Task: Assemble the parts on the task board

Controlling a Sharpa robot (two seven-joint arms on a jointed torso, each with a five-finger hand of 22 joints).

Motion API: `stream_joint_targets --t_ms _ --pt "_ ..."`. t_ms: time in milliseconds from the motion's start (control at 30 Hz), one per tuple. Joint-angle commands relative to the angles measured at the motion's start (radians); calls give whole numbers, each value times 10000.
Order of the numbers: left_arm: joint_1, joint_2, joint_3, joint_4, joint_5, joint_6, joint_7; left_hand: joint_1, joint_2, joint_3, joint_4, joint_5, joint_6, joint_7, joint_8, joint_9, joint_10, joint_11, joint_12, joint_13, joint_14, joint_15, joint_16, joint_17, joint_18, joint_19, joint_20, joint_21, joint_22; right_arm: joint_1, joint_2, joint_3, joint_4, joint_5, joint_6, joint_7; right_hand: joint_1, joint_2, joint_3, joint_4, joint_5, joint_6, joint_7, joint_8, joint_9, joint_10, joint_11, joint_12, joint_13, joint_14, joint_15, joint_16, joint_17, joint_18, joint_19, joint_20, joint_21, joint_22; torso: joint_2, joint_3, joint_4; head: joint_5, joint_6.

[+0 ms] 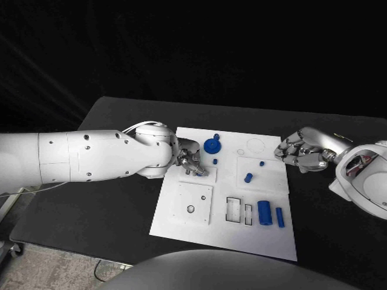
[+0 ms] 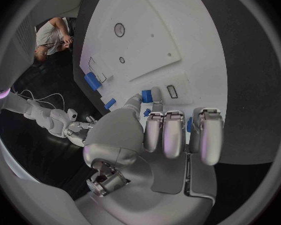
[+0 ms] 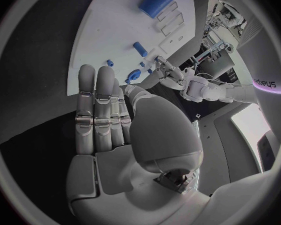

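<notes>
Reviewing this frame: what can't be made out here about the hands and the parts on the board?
- Left hand: head view, fingers bunched over the task board; contact unclear.
- Left wrist view: fingers cover part of a blue part.
- Right hand: head view, curled; whether it holds anything is hidden.
- Small blue pegs: too small.

Left arm [image 1: 89, 156]: bulky white shell in smooth cylindrical segments, small dark screw holes dotted along it, thin pale cable looping over the wrist end. Right arm [image 1: 378, 176]: same white casing, rounded joint housing with a dark opening showing reddish parts inside. Left hand [image 1: 189, 160] and right hand [image 1: 303, 151]: silver metal, segmented fingers with dark seams between the links, smooth domed thumb base, exposed mechanical fitting at the wrist.
</notes>
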Motion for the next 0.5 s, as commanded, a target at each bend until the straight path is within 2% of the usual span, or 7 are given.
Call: stream_joint_targets --t_ms 33,133,200,233,267,367,500 --pt "-16 26 -6 4 -90 95 21 89 -162 439 -181 337 86 -11 -131 -23 552 -7 -49 2334 861 -9 -45 2312 -146 1056 7 23 2635 -17 10 2 -6 -36 144 -140 122 -18 79 -7 56 -84 -10 -76 14 96 -3 -50 -34 72 11 -64 16 120 84 -4 -62 -15 2 1 -4 -7 2" --pt "-17 7 -6 36 -41 -23 48 167 -299 996 -408 749 109 -12 -231 -21 532 -21 -73 2323 864 -20 -46 2318 -146 1056 -4 23 2635 -25 8 2 -8 -36 170 -162 141 -17 97 -22 72 -100 -7 -85 14 107 -4 -62 -50 73 9 -70 18 120 88 -6 -70 -19 4 -5 -6 -18 2" --pt "-17 -21 -5 74 33 -139 74 141 -465 1579 -590 1065 155 5 -291 6 529 -8 -83 2322 869 -22 -39 2326 -146 1056 -21 23 2635 -29 3 2 -12 -36 197 -185 158 -14 114 -36 84 -116 -5 -93 14 117 -6 -73 -66 75 8 -76 20 120 92 -8 -77 -22 5 -4 -5 -18 2" --pt "-17 -39 -5 97 78 -191 87 21 -620 2102 -698 1160 212 20 -321 48 532 6 -86 2323 870 -11 -42 2329 -146 1056 -33 23 2635 -31 0 2 -16 -36 210 -196 160 -13 117 -39 85 -119 -4 -95 14 118 -6 -75 -68 75 8 -76 20 120 93 -8 -78 -23 6 -5 -4 -22 2" --pt "-17 -59 -5 121 124 -239 99 -75 -733 2555 -799 1219 234 10 -344 94 532 -10 -91 2322 874 -4 -37 2336 -146 1056 -25 23 2635 -34 -1 2 -22 -36 222 -207 172 -11 130 -49 94 -131 -2 -101 14 125 -6 -84 -80 76 8 -81 21 119 96 -9 -84 -26 4 -4 -3 -26 2" --pt "-17 -127 -4 194 255 -346 129 -270 -976 3317 -996 1385 271 17 -348 210 497 -6 -138 2296 878 -3 -33 2344 -146 1056 -22 23 2635 -43 0 2 -38 -36 268 -240 191 -7 149 -65 107 -148 2 -110 14 131 -5 -98 -96 77 7 -87 23 119 99 -10 -92 -29 -2 -3 -1 -43 2" --pt "-10 -228 -2 291 453 -428 159 -584 -1217 4159 -1166 1418 315 21 -322 400 486 -6 -167 2281 882 -9 -34 2351 -146 1056 -7 23 2635 -55 13 2 -49 -36 315 -274 221 0 183 -93 130 -174 9 -124 14 140 -4 -123 -125 77 8 -100 26 118 105 -12 -107 -36 -7 0 1 -75 2"
